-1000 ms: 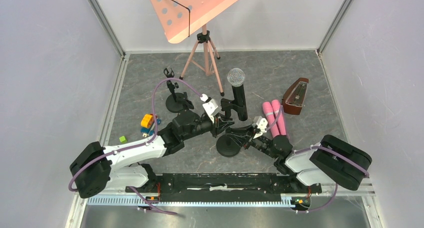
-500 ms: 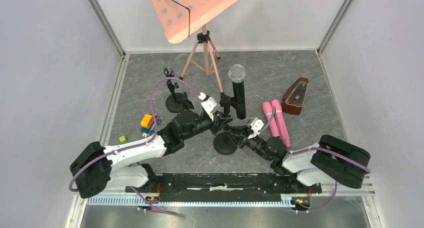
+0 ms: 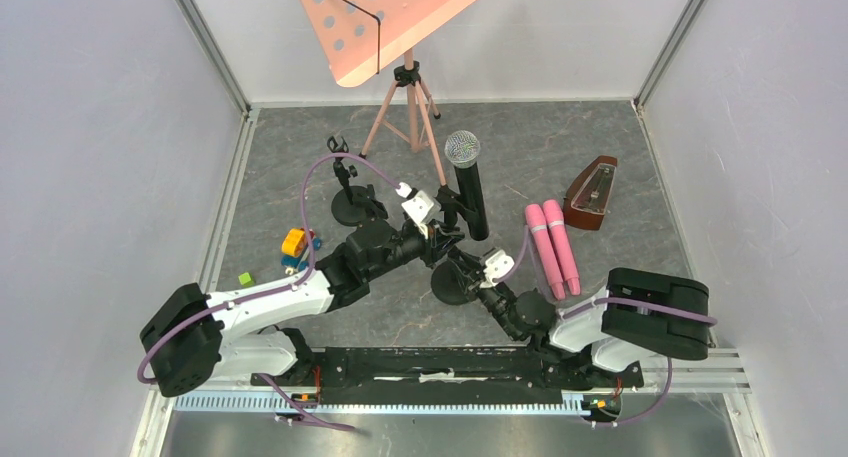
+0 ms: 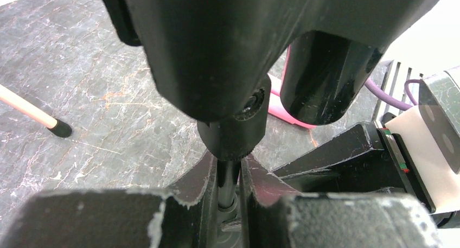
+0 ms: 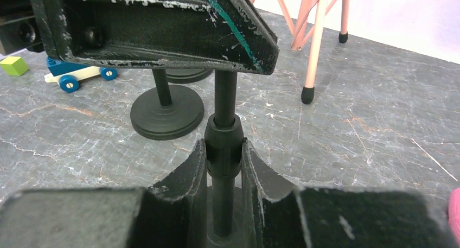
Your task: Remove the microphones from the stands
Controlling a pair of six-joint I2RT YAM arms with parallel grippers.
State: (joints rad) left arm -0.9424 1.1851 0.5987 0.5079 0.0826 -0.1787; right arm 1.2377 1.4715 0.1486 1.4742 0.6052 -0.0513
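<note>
Grey marbled table [image 3: 600,137] inside white walls, seen from the top camera.

1. Far left: a green cube [image 3: 245,278] lies apart from a toy car [image 3: 295,243] carrying an orange block.
2. Left of centre: a second stand [image 3: 350,209] on a round base, its clip empty. It shows in the right wrist view just behind the gripped pole.
3. Rear centre: a pink music stand [image 3: 400,17] on tripod legs, one foot planted near the microphone's head.
4. Centre: the microphone [image 3: 467,185], black body with a mesh head, sits in the clip of the stand [image 3: 455,285]. It is nearly upright, leaning slightly, its head uppermost.
5. The left gripper [image 4: 228,175] is closed on the stand's thin pole just below the clip joint, one finger on each side and touching it. The microphone's lower end hangs above and to the right of that grip.
6. The right gripper [image 5: 223,156] is clamped on the collar of the same pole, lower down, well above the round base.
7. Right of centre: two pink cylinders [image 3: 550,247] lie side by side, touching.
8. Right: a brown metronome [image 3: 592,192] stands just beyond the pink pair.
</note>
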